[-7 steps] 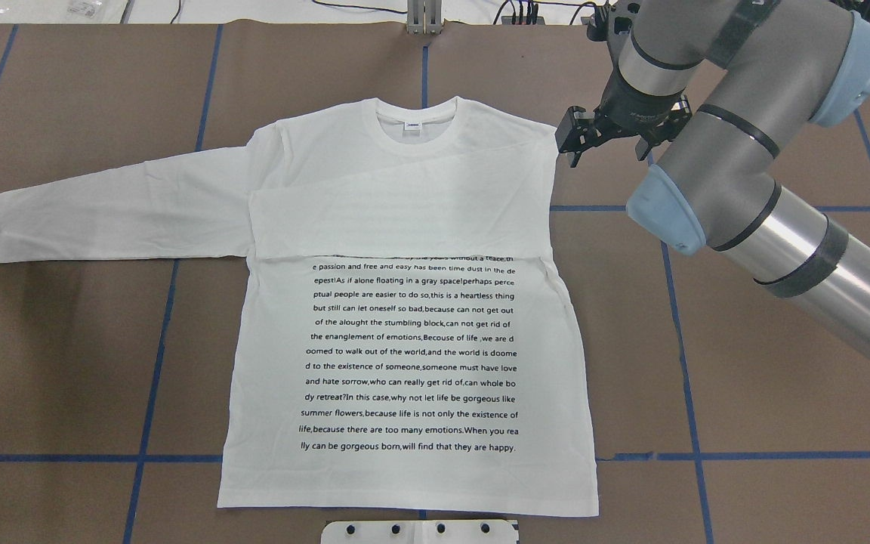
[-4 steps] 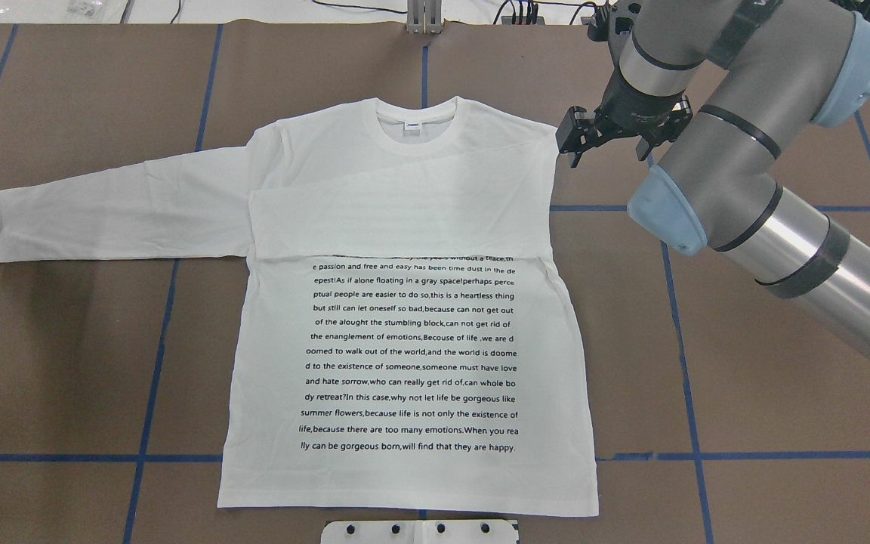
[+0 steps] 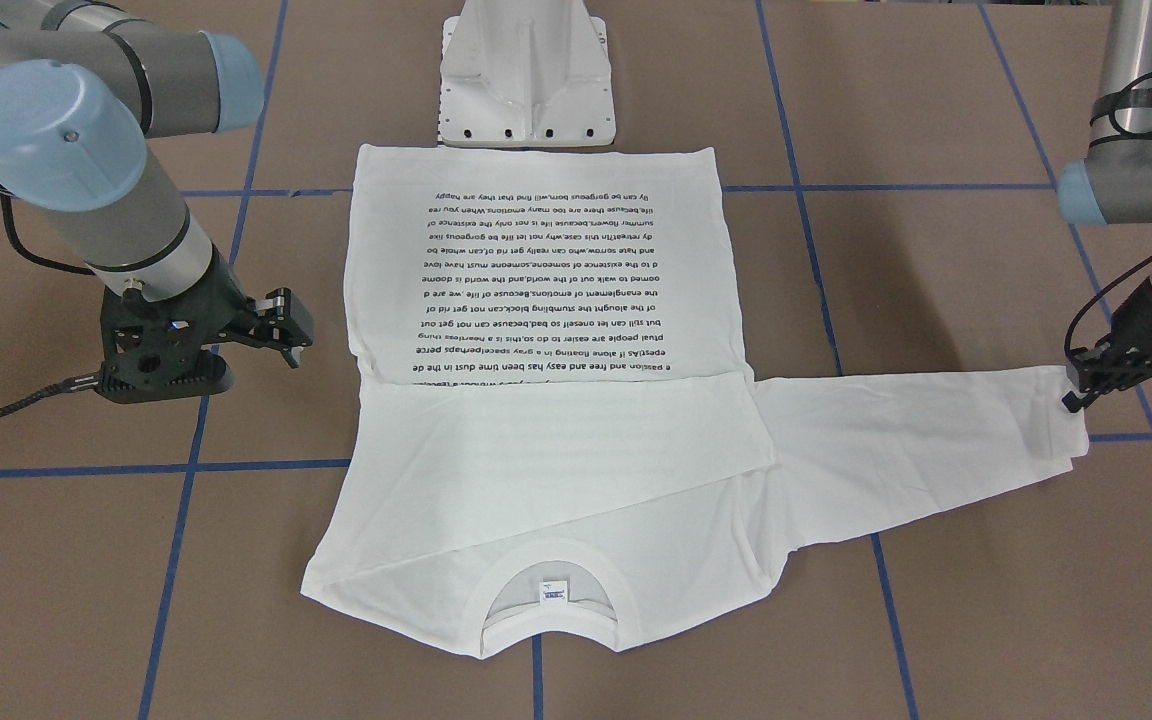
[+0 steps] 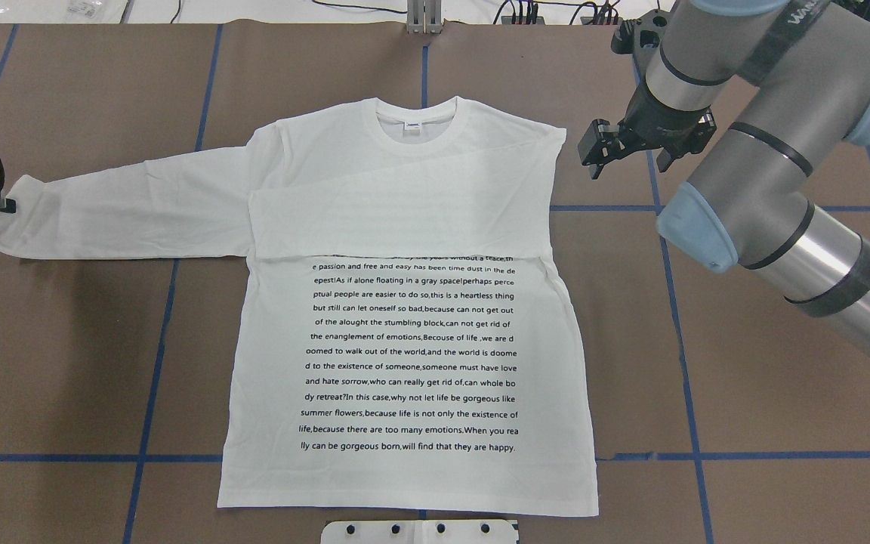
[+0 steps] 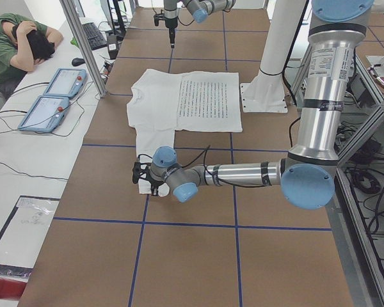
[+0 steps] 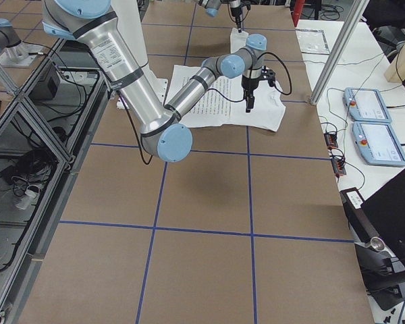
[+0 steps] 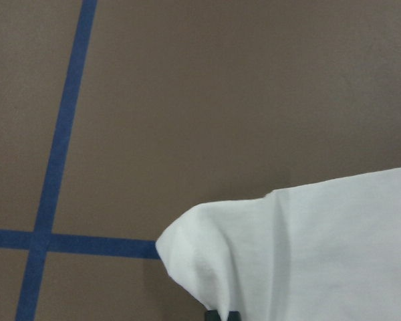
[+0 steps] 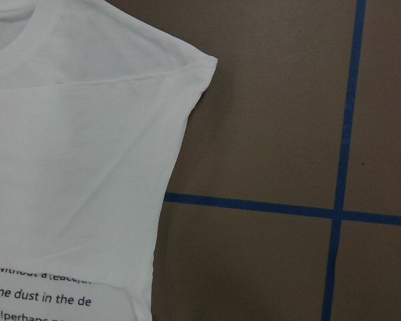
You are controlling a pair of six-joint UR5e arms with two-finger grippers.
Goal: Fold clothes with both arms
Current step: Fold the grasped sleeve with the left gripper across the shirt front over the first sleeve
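Brown table (image 4: 65, 363) carries the shirt (image 4: 405, 340) at its middle, print up. One sleeve (image 4: 397, 219) lies folded across it; my left gripper (image 3: 1078, 385) pinches the other cuff (image 4: 16, 208), not yet folded. Right gripper (image 4: 630, 155) hangs wide, empty, beside it. Body folds remain.

The T-shirt (image 4: 405, 347) is lying on the table (image 4: 745, 393), hem nearest the pedestal base (image 3: 526, 80). One sleeve (image 4: 397, 219) is crossing the chest, while the other sleeve (image 4: 125, 211) is reaching the left gripper (image 3: 1074, 398). The right gripper (image 3: 288, 322) is sitting just beside the opposite shoulder.
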